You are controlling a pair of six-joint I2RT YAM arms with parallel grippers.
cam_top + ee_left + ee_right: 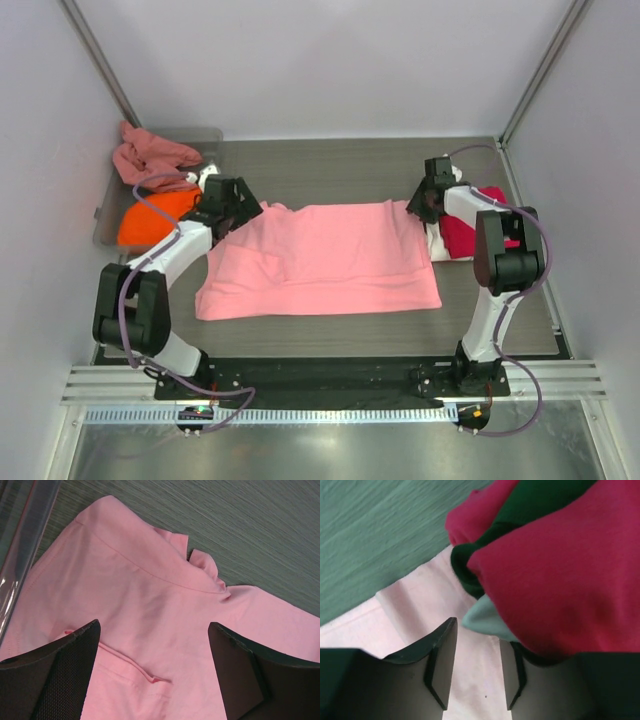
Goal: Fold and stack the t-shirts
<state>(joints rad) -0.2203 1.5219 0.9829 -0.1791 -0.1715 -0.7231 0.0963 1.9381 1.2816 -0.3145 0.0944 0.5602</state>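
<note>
Light pink t-shirt lies flat on the worktop, spread between the two end effectors.

Left end effector: jaws wide, nothing held. It hovers over the shoulder area. The collar is just ahead of its fingertips and a raised crease runs between them.

Right end effector: jaws narrow, over the shirt's opposite far corner. Pink cloth shows through the gap, but can't tell whether any is pinched. The crimson t-shirt sits on a pile right beside it, on its outer side and touching the pink edge.

Handling, as a judgement:
- The cloth is light, limp and has no stiffness, so it will drape and drag when lifted.
- It looks grippy enough, so slip risk is low.
- It is not fragile.

Best hold is the seamed edges, at the shoulder/collar hem under the left and the corner hem under the right, pinching both layers.

Main risk is the right side snagging the crimson pile.
</note>
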